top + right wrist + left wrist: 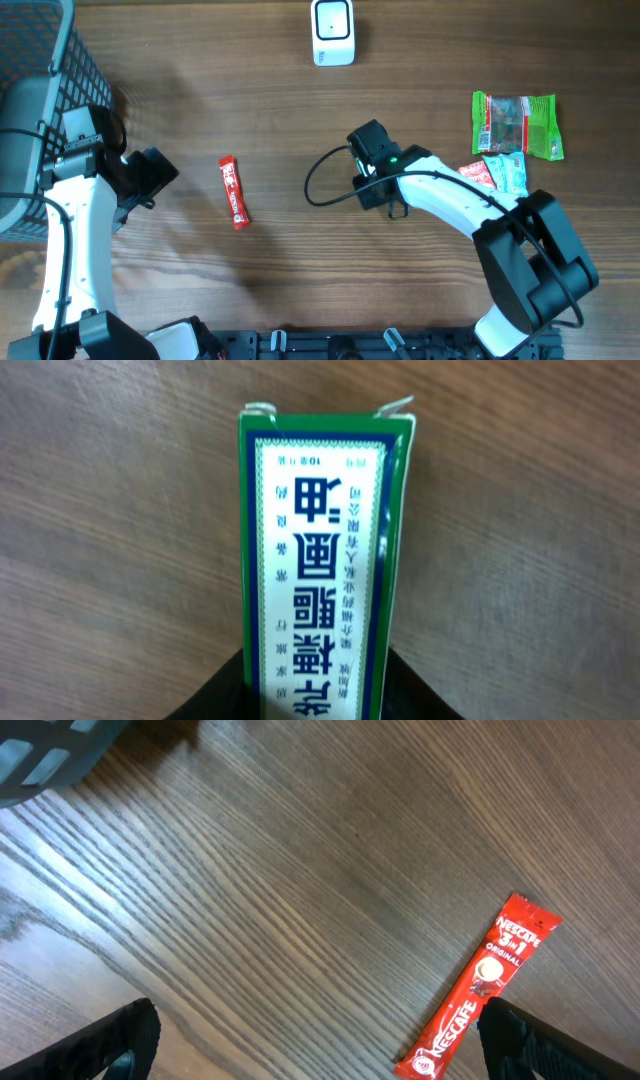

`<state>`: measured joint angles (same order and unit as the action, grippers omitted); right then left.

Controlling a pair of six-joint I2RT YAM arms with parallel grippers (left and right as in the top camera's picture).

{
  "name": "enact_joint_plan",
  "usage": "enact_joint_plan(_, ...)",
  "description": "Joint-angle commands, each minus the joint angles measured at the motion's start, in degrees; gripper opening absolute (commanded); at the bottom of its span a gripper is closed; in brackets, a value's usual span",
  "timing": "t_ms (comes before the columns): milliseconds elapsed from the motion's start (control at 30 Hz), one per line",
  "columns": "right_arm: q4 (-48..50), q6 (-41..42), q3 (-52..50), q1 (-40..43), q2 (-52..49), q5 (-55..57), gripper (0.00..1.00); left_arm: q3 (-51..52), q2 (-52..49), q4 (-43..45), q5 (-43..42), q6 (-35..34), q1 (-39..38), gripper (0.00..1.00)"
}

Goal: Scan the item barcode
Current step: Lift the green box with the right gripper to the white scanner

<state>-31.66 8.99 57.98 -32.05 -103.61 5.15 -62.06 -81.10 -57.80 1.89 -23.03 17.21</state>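
The right gripper (315, 690) is reaching over the middle of the wooden table (250, 80). A green box (318, 540) with a white label of Chinese characters is sitting between its dark fingers (215, 695). The fingers are lying close against both long sides of the box, but I cannot tell whether they are actually pinching it (from overhead the gripper is hiding the box completely). At the left, the left gripper (315, 1030) is hanging over bare wood with its jaws spread wide and nothing between them. A red Nescafé stick (233, 192) is lying flat between the two arms, apart from both. To the right of the right arm, two small sachets (497, 175) are lying side by side, and a green snack packet (515, 125) is resting just beyond them. A grey mesh basket (45, 60) is filling the far left corner, and a white barcode scanner (332, 32) is sitting at the far edge, well apart from the box.
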Motion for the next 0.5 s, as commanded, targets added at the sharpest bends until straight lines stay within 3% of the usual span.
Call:
enact_joint_plan(0,-3.85,0.17,3.06,0.2,3.26,-0.59,0.33,0.15,0.63,-0.02,0.57,-0.57,0.33,1.0)
enact_joint_plan(167,-10.29,0.13,6.82,0.85,10.84,-11.04,0.29,0.15,0.63,-0.02,0.57,-0.57,0.33,1.0)
enact_joint_plan(400,-33.05,-0.26,35.32,6.54,8.63,-20.81,0.24,0.15,0.63,0.0,0.57,-0.57,0.33,1.0)
enact_joint_plan(467,-42.07,-0.66,48.28,7.04,4.07,-20.96,0.24,0.15,0.63,-0.02,0.57,-0.57,0.33,1.0)
